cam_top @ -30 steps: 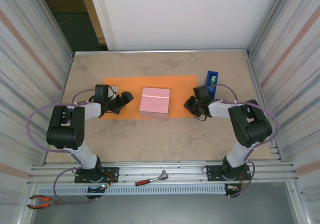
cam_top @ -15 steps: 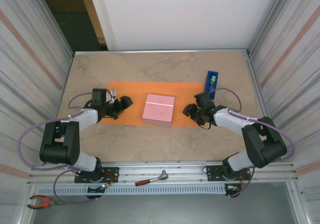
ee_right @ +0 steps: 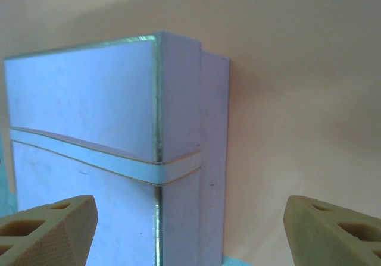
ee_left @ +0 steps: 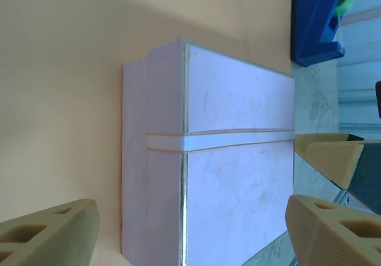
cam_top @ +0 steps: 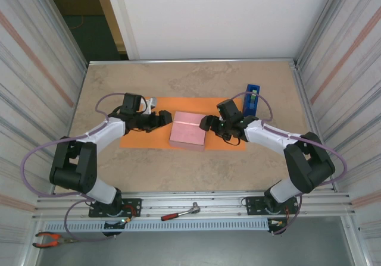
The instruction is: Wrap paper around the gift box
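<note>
The pale pink gift box [cam_top: 188, 130] lies flat on the orange paper [cam_top: 140, 136], a white band across its top. My left gripper [cam_top: 165, 118] is low at the box's left side and open. In the left wrist view the gift box [ee_left: 238, 177] lies ahead of the left gripper [ee_left: 190, 236], between its spread fingers, on the paper [ee_left: 65, 69]. My right gripper [cam_top: 205, 123] is open at the box's right side. In the right wrist view the box's corner [ee_right: 89, 117] stands between the wide-apart fingers of the right gripper [ee_right: 190, 236], with paper [ee_right: 297, 99] beyond. Neither gripper holds anything.
A blue tape dispenser [cam_top: 252, 99] stands just past the paper's far right corner, also seen as the dispenser [ee_left: 315, 16]. A red-handled tool [cam_top: 180, 212] lies on the front rail and pliers [cam_top: 47, 239] at the lower left. Ribbed walls close both sides.
The paper and box slid slightly to the right and nearer. My right gripper then opened. Both grippers moved inward to the box's sides.
</note>
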You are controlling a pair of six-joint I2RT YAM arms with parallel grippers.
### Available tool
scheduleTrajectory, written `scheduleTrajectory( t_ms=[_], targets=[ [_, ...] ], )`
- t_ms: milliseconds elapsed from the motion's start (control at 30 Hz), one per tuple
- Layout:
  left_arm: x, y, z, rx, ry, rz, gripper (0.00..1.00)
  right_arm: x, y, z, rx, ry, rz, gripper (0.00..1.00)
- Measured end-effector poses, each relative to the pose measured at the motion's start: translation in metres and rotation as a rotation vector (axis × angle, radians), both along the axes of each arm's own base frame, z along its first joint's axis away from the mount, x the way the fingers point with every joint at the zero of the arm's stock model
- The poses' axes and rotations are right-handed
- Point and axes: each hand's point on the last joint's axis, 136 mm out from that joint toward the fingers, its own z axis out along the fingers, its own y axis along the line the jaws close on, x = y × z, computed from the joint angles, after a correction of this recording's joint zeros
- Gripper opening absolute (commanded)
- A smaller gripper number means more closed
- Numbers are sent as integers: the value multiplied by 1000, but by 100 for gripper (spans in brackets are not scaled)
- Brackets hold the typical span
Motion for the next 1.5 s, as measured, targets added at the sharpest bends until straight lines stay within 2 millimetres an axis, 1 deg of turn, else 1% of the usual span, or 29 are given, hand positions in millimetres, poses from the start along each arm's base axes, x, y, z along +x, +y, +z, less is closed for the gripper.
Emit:
scheduleTrajectory(
  t_ms=[133,267,400,500,633,733,867,967,1067,1233,1300,1433,1500],
  targets=[
    [-5,-7,-10,15,29,-31,81,-4,5,-9,-3,26,16,77],
    [-10,-18,-21,22,57,-71,74,-4,11,-14,12,37,32,70],
    [-17,-27,-30,15,91,-103,67,-1,19,-11,35,31,47,65],
    [-18,-30,-30,1,97,-115,61,-1,23,-11,47,31,59,58],
    [-16,-32,-26,-17,88,-118,57,1,30,-7,68,36,61,47],
    [-11,-31,-22,-18,75,-110,56,8,31,-1,77,25,51,44],
    [0,-30,-12,-18,51,-93,56,23,33,10,77,1,32,42],
    [12,-28,-4,-11,31,-75,56,36,36,17,75,-18,16,42],
    [25,-24,-3,-6,23,-53,56,50,39,20,73,-27,5,42],
    [37,-17,-9,0,35,-30,56,70,46,14,69,-23,-6,41],
    [42,-14,-13,2,44,-20,57,75,48,9,66,-17,-6,41],
    [46,-9,-20,7,56,-9,57,77,52,-1,67,0,-1,40],
    [47,-8,-21,11,56,-4,58,78,53,-2,73,1,1,41]
  ],
)
